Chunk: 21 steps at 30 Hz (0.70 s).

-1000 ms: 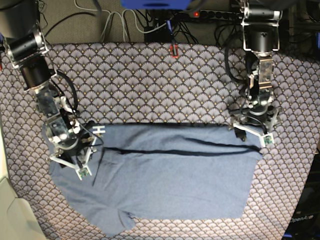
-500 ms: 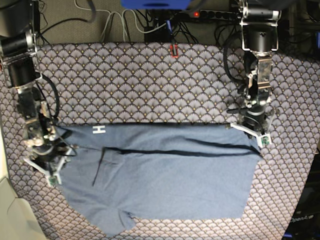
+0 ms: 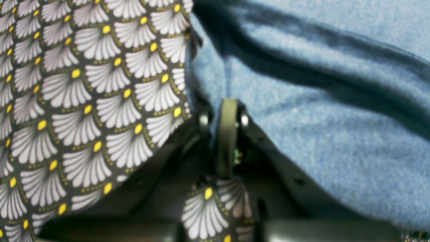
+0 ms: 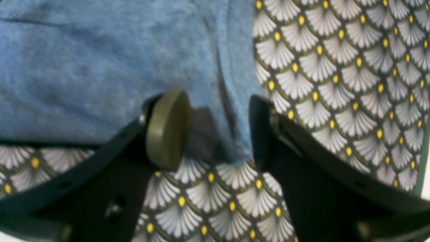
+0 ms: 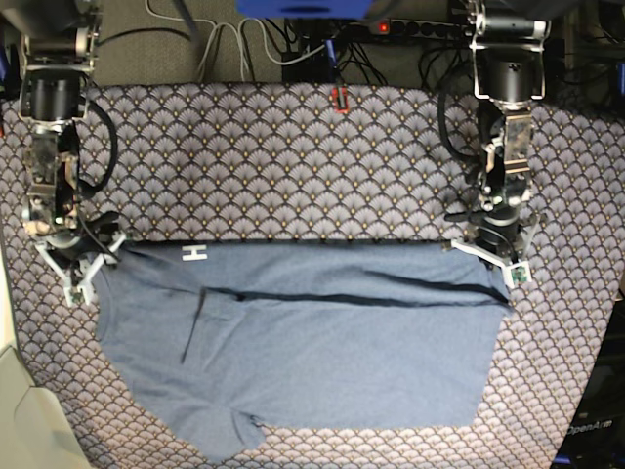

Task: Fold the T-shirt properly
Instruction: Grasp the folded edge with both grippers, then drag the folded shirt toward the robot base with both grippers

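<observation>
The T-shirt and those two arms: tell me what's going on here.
A two-armed robot is partway through folding the T-shirt, which lies on the tablecloth with its top edge already folded over. The left gripper is shut on a far corner. The right gripper is open, straddling the other far corner's edge without pinching it yet.

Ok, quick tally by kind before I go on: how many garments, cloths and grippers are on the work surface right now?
Garments: 1, the T-shirt, slate-blue.
Cloths: 1, the scallop-patterned tablecloth.
Grippers: 2, the left gripper closed on the T-shirt's edge, the right gripper open astride its corner.
Total: 4.
</observation>
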Each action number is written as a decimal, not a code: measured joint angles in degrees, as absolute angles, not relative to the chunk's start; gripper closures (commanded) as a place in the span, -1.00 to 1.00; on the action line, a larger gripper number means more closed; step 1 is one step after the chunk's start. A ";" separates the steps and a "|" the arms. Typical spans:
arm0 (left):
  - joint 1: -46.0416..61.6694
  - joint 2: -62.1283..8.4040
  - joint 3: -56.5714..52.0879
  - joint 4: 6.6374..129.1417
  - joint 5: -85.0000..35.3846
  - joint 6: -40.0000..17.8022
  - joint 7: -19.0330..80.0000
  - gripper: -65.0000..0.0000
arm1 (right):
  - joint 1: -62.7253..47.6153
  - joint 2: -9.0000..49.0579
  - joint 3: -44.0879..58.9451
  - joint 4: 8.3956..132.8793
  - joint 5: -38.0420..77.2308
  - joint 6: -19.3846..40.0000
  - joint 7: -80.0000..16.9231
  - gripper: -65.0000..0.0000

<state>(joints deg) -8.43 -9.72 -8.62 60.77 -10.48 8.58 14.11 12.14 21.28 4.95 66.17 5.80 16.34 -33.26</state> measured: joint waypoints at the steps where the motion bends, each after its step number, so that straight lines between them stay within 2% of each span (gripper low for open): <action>1: -8.43 -9.72 -8.62 60.80 -10.48 8.58 14.13 0.99 | 11.64 21.28 5.15 66.17 5.78 16.32 -33.23 0.00; 12: -8.43 -9.69 -8.62 60.80 -10.48 8.60 14.15 0.99 | 10.41 21.28 5.26 66.15 6.00 16.34 -32.32 0.05; 14: -8.40 -9.72 -8.62 60.80 -10.48 8.58 14.15 0.99 | 10.41 21.28 5.26 66.15 6.04 16.36 -32.32 0.23; 18: -7.16 -11.40 -8.51 61.12 -10.61 7.46 13.67 0.99 | 10.39 21.32 5.26 66.11 6.22 16.71 -32.71 1.00; 21: -6.74 -11.73 -8.51 61.25 -10.46 7.68 13.45 0.99 | 9.93 21.47 5.26 66.15 6.20 16.71 -32.93 1.00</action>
